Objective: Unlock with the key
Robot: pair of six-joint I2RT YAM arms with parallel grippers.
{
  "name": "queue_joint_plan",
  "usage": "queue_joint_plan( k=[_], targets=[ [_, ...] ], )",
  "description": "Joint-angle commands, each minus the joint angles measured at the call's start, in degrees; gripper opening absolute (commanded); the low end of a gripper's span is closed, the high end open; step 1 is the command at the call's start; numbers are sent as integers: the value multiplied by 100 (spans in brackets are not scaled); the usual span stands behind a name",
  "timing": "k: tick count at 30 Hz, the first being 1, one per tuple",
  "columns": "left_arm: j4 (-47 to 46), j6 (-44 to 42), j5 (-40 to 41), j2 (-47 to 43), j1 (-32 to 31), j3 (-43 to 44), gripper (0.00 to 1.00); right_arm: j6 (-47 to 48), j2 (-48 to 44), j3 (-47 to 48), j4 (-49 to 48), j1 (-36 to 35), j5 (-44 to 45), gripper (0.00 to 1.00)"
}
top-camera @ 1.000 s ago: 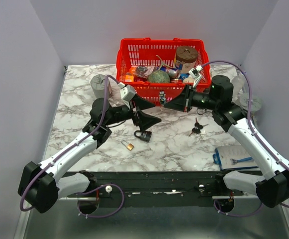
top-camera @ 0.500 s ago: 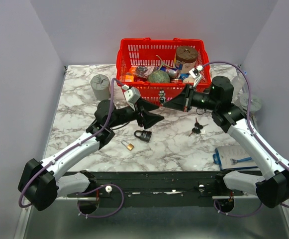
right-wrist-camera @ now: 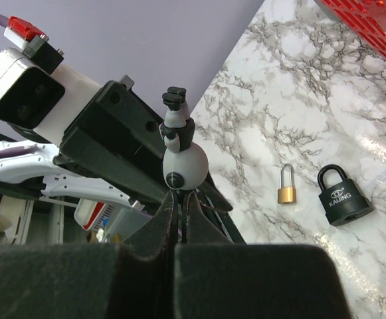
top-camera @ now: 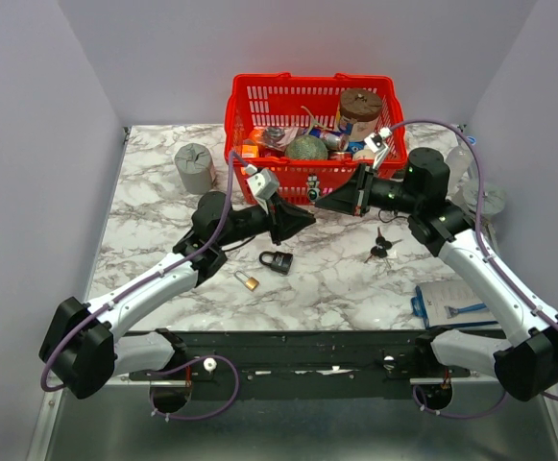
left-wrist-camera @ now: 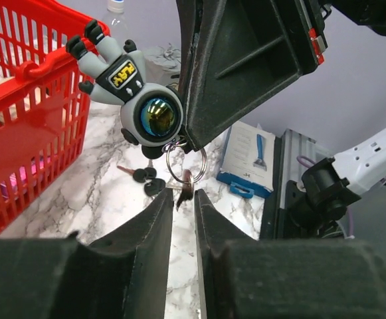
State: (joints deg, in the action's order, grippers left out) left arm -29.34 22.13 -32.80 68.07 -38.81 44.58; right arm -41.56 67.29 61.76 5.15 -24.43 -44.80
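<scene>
Two arms lean in over the marble table [top-camera: 154, 206] and meet nose to nose just in front of the red basket [top-camera: 250, 101]. I judge this to be a hand-over in mid-air rather than work on a lock. The right gripper [right-wrist-camera: 177, 198] is clamped on a grey astronaut charm [right-wrist-camera: 185, 163], held up so that its ring [left-wrist-camera: 186, 163] dangles free toward the left gripper [left-wrist-camera: 183, 197]. That claw is drawn to a narrow slit just under the ring. Whether it pinches the small dark piece [left-wrist-camera: 183, 189] hanging there I cannot tell. The black padlock [top-camera: 276, 261] lies flat on the table below the left gripper, untouched, with the small brass padlock [top-camera: 250, 281] near it. The key [top-camera: 381, 246], a tiny dark-headed bunch, lies on the table beside the right arm, well apart from the black padlock and gripped by neither claw.

From above, the charm is a mere speck between the fingers. Only the left wrist view shows the ring. The right wrist view shows both padlocks plainly, their shackles seemingly down.
</scene>
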Motion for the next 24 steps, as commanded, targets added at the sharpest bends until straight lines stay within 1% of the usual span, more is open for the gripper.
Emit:
queue_joint_plan(
  k=[1,4,6,9,11,12,13,14,15,16,17,18,19,20,21,24],
  targets=[
    [-116,-156,89,-40,-48,130,13,-45,-58,-102,-146,-27,50,1],
    [-107,-191,54,-75,-48,60,0,-45,-32,-120,-154,-27,94,1],
    [-63,-270,45,-127,-48,16,0,-28,-31,-138,-154,-27,120,1],
    [393,-454,-60,-267,-48,25,0,68,-40,-190,-128,-19,260,1],
    [946,-700,-304,-321,-57,77,0,261,-49,-199,47,-19,435,1],
    [1183,-788,-419,-356,-57,104,0,602,-58,-225,152,-27,498,1],
    [1716,-981,-551,-356,-57,200,0,814,-84,-243,371,-27,576,2],
    [1965,-1061,-718,-347,-57,235,0,1042,-119,-287,469,-27,751,14],
    [2211,-1140,-1024,-321,-74,253,0,1506,-163,-409,557,-27,840,23],
    [2666,-1236,-1210,-295,-66,279,0,1728,-268,-471,732,-27,937,31],
    [2862,-1385,-1359,-286,-66,280,0,1948,-321,-532,838,-36,1085,44],
    [3064,-1491,-1622,-225,-66,271,0,2385,-391,-559,952,-45,1122,48],
    [3414,-1545,-1720,-207,-74,271,0,2572,-453,-629,1153,-71,1148,51],
    [3539,-1606,-1817,-181,-74,279,0,2748,-619,-665,1242,-115,1183,55],
    [3645,-1667,-1940,-146,-74,280,0,3063,-699,-691,1321,-228,1184,55],
    [4058,-1843,-2248,-5,-74,393,0,3443,-919,-823,1559,-509,973,54]
  ],
)
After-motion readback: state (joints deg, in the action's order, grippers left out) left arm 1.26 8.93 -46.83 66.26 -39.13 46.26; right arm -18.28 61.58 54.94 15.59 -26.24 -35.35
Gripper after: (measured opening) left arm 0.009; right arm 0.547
